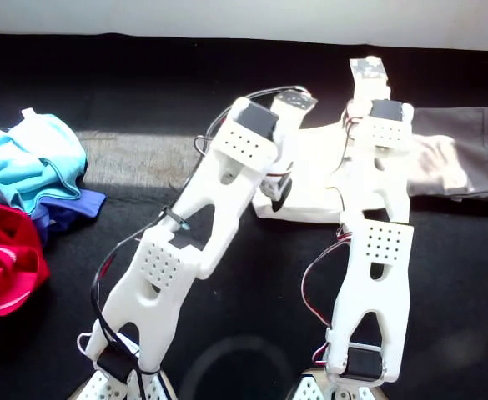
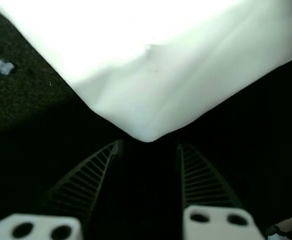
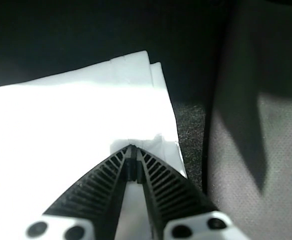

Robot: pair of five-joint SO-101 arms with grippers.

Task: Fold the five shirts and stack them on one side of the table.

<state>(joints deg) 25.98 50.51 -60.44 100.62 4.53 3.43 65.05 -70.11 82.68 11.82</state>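
The white shirt was laid flat in the middle of the surface, its long axis running across the arms. A grey shirt lay just beside it. Its edge was judged to be pinched in the closed right hand. One corner was pointed straight into the gap of the left hand. That hand stood open, just short of the cloth, and so was the nearer to that corner.

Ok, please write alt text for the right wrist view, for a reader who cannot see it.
The right gripper is shut, pinching the edge of a folded white shirt. A grey shirt lies beside it on the black table.
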